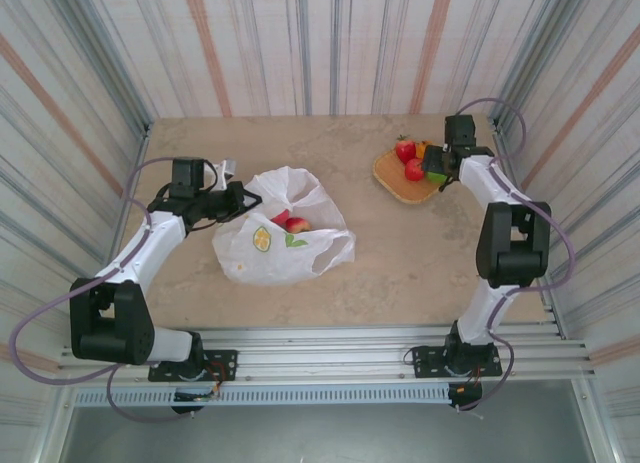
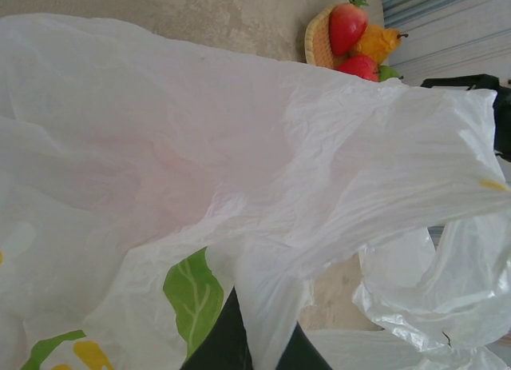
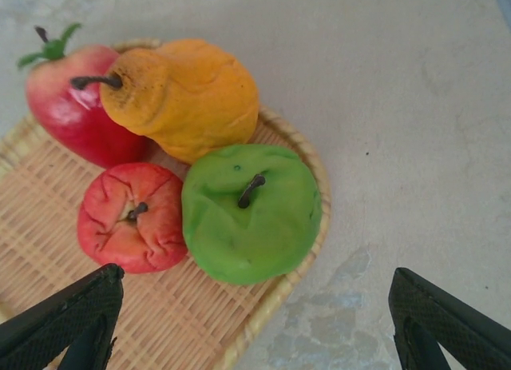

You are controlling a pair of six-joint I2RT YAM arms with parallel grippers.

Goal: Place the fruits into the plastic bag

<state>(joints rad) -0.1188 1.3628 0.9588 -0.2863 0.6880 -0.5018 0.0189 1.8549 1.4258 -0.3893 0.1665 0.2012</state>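
The white plastic bag (image 1: pixel 285 241), printed with a lemon slice and a leaf, lies left of centre with two red fruits (image 1: pixel 292 223) showing in its mouth. My left gripper (image 1: pixel 234 199) is shut on the bag's edge; the film (image 2: pixel 263 226) is pinched between its dark fingers (image 2: pixel 217 346). My right gripper (image 3: pixel 255 322) hangs open over the tray's near right edge. The green apple (image 3: pixel 251 214) sits just beyond its fingertips. Beside it lie a red apple (image 3: pixel 132 220), an orange pear-shaped fruit (image 3: pixel 188 94) and a strawberry (image 3: pixel 76 106).
The tan woven tray (image 1: pixel 393 188) stands at the back right of the beige table (image 1: pixel 400 263). Striped walls close in the table on three sides. Bare tabletop lies between the bag and the tray.
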